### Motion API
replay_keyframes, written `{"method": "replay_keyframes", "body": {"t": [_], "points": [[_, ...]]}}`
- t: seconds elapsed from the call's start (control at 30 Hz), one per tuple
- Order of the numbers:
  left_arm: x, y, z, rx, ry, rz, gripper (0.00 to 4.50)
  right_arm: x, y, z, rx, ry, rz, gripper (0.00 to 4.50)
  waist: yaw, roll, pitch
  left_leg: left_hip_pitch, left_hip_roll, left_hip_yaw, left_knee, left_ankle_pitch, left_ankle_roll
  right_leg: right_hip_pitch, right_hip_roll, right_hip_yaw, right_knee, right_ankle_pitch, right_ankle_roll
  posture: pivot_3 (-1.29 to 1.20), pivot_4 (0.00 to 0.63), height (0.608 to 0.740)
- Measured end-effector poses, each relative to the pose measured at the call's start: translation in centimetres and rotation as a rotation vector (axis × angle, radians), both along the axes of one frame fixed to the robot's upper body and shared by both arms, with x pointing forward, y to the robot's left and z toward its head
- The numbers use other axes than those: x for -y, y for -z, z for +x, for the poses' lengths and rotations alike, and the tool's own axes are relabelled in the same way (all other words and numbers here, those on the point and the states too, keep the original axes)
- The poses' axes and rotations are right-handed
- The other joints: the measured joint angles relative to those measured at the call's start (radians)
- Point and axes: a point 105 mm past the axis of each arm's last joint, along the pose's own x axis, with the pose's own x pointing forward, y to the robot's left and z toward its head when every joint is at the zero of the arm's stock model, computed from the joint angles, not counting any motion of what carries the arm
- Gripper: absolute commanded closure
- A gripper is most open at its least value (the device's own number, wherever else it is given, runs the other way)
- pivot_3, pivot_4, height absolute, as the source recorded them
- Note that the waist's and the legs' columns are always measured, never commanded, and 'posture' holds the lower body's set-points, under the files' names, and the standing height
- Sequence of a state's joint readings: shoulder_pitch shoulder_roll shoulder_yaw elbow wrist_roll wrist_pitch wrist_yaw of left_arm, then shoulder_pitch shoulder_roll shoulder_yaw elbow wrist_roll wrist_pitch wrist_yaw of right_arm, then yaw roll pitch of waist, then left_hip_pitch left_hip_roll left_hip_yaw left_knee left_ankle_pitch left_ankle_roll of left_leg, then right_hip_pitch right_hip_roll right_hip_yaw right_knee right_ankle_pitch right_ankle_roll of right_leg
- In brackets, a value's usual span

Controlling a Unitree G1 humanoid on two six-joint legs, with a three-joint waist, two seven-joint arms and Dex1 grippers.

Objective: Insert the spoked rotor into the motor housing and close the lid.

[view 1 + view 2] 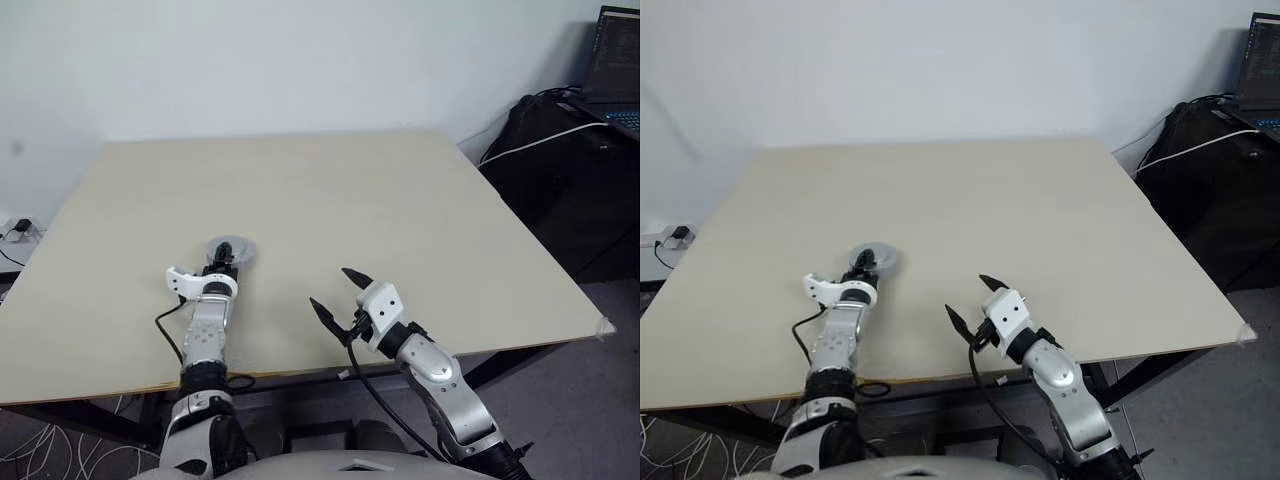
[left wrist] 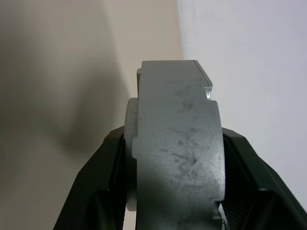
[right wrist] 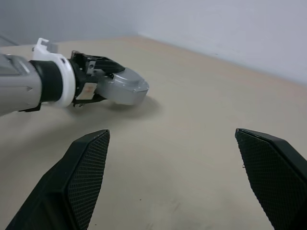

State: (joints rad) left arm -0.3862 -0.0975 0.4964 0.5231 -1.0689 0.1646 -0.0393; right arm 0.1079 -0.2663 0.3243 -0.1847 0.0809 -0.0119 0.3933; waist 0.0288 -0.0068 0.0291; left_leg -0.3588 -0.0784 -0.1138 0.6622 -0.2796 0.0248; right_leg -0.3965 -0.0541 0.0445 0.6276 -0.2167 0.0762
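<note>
Housing thick, grey, round, scuffed rim, clamped edge-on in left tool above surface. Right tool spread wide, empty.

No text, label, brand, number or sign can be read anywhere in these views. The laptop screen beyond the table's far right corner shows lines of writing, but they are too small to make out.
</note>
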Motion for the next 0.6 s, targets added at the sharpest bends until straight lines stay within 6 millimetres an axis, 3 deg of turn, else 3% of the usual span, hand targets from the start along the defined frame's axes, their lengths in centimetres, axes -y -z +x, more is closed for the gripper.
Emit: {"method": "replay_keyframes", "body": {"t": [0.3, 0.53, 0.6], "points": [[0.0, 1.2, 1.5, -0.166, -0.015, 0.062, 2.4, -0.1, 0.4, -0.2, -0.03, -0.006, 0.002, 0.0, 0.001, 0.0, -0.001, 0.001, 0.0, 0.0, 0.0, 0.001, -0.001, 0.0, 0.0, 0.0, 0.0, 0.001, 0.0, 0.0, 0.0, 0.74], [-0.4, 1.7, 1.4, -0.221, -0.029, 0.109, 0.14, -0.2, 0.5, -0.2, -0.041, -0.006, 0.01, 0.0, -0.004, 0.001, -0.002, 0.008, 0.0, 0.001, -0.001, 0.001, 0.002, 0.007, 0.001, 0.001, 0.0, 0.0, 0.004, 0.0, 0.0, 0.74], [-0.4, 1.6, 1.3, -0.228, -0.029, 0.135, 0.07, -0.2, 0.6, -0.2, -0.048, -0.007, 0.008, 0.0, -0.009, 0.002, -0.003, 0.013, 0.001, 0.002, -0.002, 0.001, 0.002, 0.012, 0.0, 0.001, 0.0, 0.0, 0.004, 0.0, 0.0, 0.74]]}}
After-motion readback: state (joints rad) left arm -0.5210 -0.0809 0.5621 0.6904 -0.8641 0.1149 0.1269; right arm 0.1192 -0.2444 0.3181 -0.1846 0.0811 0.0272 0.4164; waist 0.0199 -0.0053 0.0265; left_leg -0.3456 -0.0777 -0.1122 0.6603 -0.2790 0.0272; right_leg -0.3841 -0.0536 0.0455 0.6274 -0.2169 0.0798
